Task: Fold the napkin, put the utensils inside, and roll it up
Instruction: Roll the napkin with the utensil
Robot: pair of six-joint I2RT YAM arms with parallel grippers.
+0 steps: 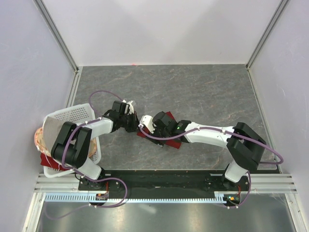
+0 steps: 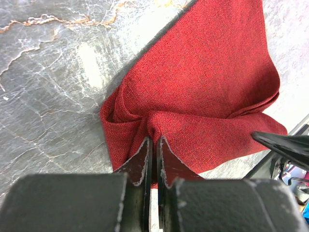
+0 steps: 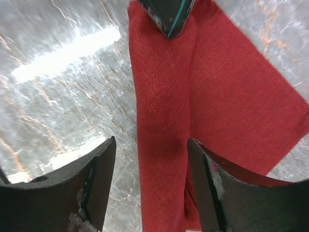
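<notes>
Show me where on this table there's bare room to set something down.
The far half of the table, up to the back wall, is bare. Crowded: the middle, where the left gripper and right gripper meet on the napkin, and the left edge, taken by the white basket.

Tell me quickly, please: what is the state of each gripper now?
Left gripper: closed, pinching a fold of the maroon napkin.
Right gripper: open, jaws on either side of a napkin fold, holding nothing.
</notes>
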